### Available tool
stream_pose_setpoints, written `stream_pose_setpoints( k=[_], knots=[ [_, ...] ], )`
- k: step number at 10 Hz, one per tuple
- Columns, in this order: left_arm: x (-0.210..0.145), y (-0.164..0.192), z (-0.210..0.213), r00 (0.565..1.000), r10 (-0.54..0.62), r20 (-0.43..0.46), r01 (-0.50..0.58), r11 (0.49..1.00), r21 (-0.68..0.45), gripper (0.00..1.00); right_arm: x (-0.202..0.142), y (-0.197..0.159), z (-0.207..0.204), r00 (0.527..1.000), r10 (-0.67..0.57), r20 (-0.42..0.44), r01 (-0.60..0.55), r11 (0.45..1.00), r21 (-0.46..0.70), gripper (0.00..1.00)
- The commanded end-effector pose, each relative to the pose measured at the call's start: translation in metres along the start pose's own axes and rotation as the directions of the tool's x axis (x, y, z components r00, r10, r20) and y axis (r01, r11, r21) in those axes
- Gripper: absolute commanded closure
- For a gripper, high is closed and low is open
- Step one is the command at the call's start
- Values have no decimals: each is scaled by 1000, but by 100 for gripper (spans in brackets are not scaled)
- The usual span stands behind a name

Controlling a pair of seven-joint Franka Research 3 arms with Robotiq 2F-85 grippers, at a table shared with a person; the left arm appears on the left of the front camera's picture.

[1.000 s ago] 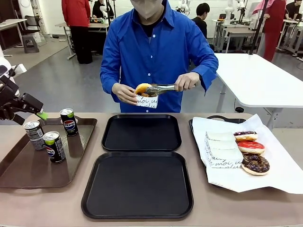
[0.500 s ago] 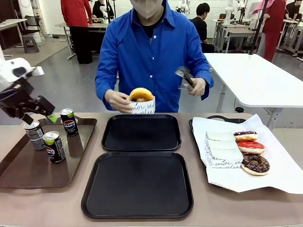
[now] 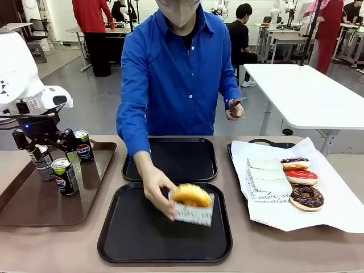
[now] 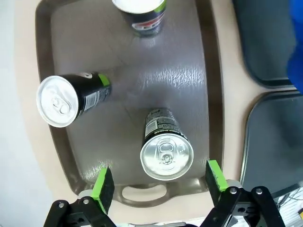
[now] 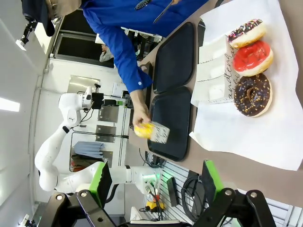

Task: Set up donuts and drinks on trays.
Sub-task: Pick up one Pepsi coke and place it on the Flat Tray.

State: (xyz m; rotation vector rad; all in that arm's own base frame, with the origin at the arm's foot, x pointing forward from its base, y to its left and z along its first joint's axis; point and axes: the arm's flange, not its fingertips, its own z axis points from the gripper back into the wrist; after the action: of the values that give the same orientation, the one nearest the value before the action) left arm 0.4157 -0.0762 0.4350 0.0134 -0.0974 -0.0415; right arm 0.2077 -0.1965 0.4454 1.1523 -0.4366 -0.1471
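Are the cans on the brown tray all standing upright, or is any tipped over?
Upright: all three cans stand on their bases on the brown tray, silver tops facing up.

My jaws gape; a person's hand (image 5: pixel 140 115) holds a yellow donut (image 5: pixel 143 129) over a black tray (image 5: pixel 178 112), three donuts (image 5: pixel 253 57) on white paper (image 5: pixel 284 137) beside it.

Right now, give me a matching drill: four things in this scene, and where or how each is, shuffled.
Things:
1. yellow donut
2. red donut
3. soda cans
4. left hand

Places or states:
A. on the white paper
B. open, above the brown tray
C. in the person's hand, over the near black tray
D. standing on the brown tray

Pairs: 1-C, 2-A, 3-D, 4-B.
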Motion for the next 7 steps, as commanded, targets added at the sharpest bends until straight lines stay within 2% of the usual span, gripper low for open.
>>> stream_pose_setpoints(
  k=[1,3,7],
  knots=[
    [6,4,-1,999,45,-11,-45,999,3,0,-1,-1,2,1000,9,5,-9,1000,14,0],
    [6,8,-12,997,70,-10,-71,996,-51,0,-1,-1,2,1000,9,5,-9,1000,14,0],
    [8,-5,-30,998,56,-20,-57,997,-46,0,-1,-1,2,1000,9,5,-9,1000,14,0]
  ],
)
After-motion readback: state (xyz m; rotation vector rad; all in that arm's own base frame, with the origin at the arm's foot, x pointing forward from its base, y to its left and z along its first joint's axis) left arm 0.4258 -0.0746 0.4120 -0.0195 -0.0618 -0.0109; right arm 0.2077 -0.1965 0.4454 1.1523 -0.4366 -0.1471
